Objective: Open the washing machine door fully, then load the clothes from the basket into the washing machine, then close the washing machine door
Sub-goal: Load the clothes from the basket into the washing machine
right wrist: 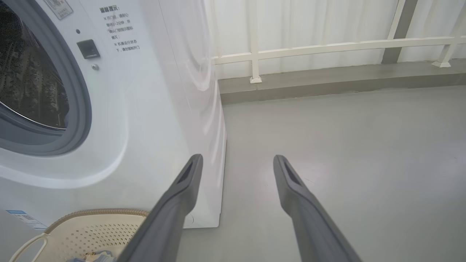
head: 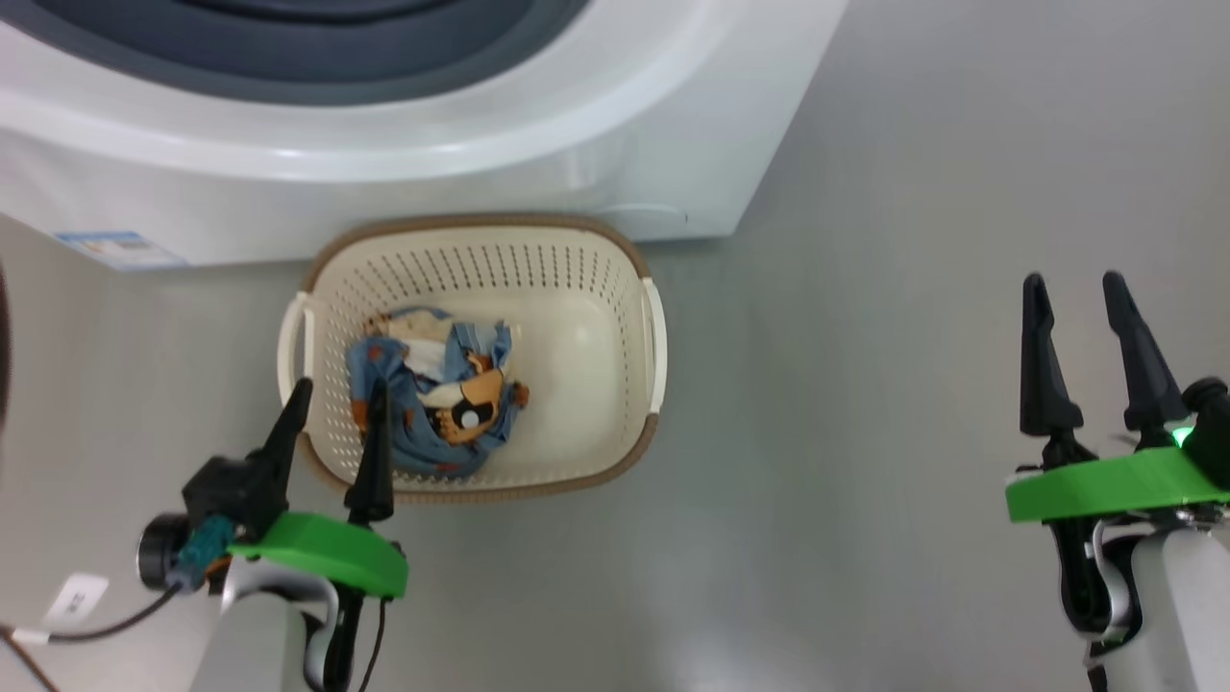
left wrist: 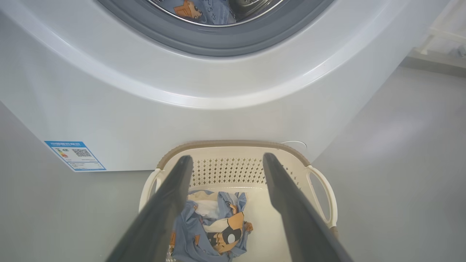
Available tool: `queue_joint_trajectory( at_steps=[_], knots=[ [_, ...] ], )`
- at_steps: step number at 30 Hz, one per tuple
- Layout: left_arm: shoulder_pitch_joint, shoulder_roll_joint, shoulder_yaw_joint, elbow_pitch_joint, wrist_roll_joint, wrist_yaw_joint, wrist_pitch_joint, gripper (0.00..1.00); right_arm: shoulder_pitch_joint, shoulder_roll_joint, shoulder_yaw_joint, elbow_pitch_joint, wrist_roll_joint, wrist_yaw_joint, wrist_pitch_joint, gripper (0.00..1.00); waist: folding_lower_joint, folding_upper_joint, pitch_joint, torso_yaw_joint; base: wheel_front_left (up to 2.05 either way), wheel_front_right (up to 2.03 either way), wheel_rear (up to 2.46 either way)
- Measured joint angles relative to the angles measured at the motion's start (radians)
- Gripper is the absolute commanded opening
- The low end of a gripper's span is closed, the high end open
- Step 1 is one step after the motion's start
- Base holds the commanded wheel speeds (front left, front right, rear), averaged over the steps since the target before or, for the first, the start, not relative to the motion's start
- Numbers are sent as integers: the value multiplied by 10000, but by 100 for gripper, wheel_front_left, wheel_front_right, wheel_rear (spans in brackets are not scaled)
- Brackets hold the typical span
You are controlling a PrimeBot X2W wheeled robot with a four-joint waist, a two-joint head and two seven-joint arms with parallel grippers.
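**Left gripper poised over the basket, one bundle left to load**

The basket (head: 594,242) sits on the grey floor (head: 865,461), its far rim just beside the front of the washing machine (head: 500,135), probably so a lift into the drum is short. The clothes (head: 437,394) lie bunched in its left half: light-blue printed fabric with some white cloth folded in.

The left gripper (head: 340,387) hangs over the near-left corner of the basket, jaws spread wide and empty. In its wrist view the fingers frame the bundle, which reads as a line-up for a downward grab. The right gripper (head: 1073,280) waits well to the right over bare floor, also wide and empty, likely kept out of the way.

A printed garment (left wrist: 189,9) lies inside the drum past the grey gasket (left wrist: 218,40), so I judge loading to be partly done.

Much is cut off. The opening is uncovered in both wrist views, so the door seems open, but its position is unclear; a dark sliver (head: 3,336) at the left edge of the head view may be its rim. How many garments make up the bundle cannot be told, nor whether the fingertips touch the fabric.
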Motion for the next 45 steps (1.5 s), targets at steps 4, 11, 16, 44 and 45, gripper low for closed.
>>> queue_joint_trajectory(
  at_steps=[4, 11, 16, 44, 45],
  knots=[
    [-843, 82, -316, 784, -40, 0, 2, 100, -477, 36, 52, -61, -2, 0, 0, 100, 0, 1, 659, -39, 0, 0, 0],
    [-2226, 395, -886, 2134, -48, 0, 0, 100, -1252, 165, 230, -136, -13, 0, -2, 100, 0, 1, 1755, -144, 0, 0, 0],
    [-2804, 545, -1244, 2871, -50, -2, 2, 100, -1537, 215, 345, -155, -13, 0, -2, 100, 0, 0, 2289, -245, 0, 0, 0],
    [-6721, 1647, -3219, 7398, -309, 165, 957, 100, -2095, 341, 1070, -399, 410, 0, -2, 100, 0, 0, 4148, -1511, 0, 0, 0],
    [-6780, 1655, -3252, 7415, -291, 203, 1034, 100, -2155, 349, 1141, -422, 453, 0, -2, 100, 0, 0, 4185, -1548, 0, 0, 0]
  ],
)
